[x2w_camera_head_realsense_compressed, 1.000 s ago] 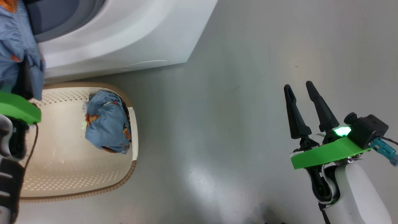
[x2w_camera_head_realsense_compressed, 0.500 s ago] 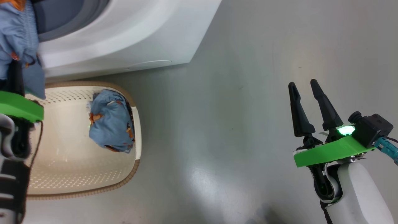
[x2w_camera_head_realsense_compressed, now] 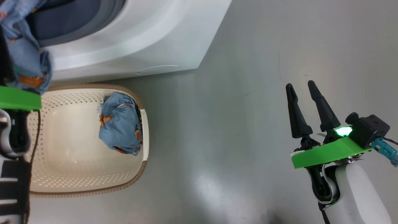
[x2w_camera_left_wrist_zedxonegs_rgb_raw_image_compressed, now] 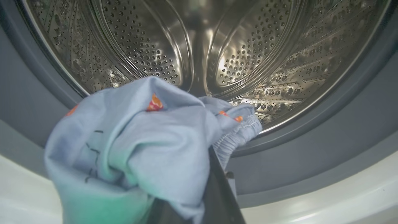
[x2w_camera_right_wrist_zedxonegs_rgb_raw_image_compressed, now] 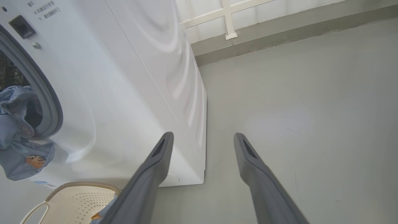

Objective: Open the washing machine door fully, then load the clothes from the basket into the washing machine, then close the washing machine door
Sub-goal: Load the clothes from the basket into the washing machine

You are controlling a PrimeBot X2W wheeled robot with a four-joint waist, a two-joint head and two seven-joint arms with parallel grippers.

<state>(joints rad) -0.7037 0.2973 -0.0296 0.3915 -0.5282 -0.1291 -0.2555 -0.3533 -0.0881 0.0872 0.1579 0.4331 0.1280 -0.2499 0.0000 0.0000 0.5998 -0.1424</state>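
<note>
My left gripper [x2w_camera_left_wrist_zedxonegs_rgb_raw_image_compressed: 202,174] is shut on a light blue bundle of clothes [x2w_camera_left_wrist_zedxonegs_rgb_raw_image_compressed: 136,146]. It holds the bundle in front of the washing machine [x2w_camera_head_realsense_compressed: 140,37], at the lower lip of its open steel drum [x2w_camera_left_wrist_zedxonegs_rgb_raw_image_compressed: 202,46]. One dark finger [x2w_camera_left_wrist_zedxonegs_rgb_raw_image_compressed: 219,196] shows under the cloth. A second blue bundle [x2w_camera_head_realsense_compressed: 121,127] lies at the right end of the cream basket [x2w_camera_head_realsense_compressed: 93,189], which stands on the floor against the machine's front. My right gripper [x2w_camera_head_realsense_compressed: 300,84] hangs open and empty over bare floor, far to the right. The washing machine door is out of view.
A grey rubber gasket [x2w_camera_left_wrist_zedxonegs_rgb_raw_image_compressed: 311,149] rings the drum mouth. Grey floor [x2w_camera_head_realsense_compressed: 233,124] stretches to the right of the machine and basket. In the right wrist view a low wall ledge [x2w_camera_right_wrist_zedxonegs_rgb_raw_image_compressed: 279,28] runs behind the machine.
The head camera has shifted, so everything sits further right. Relative to the basket, my left gripper has lifted the held bundle a little toward the drum opening. The right arm is unchanged.
</note>
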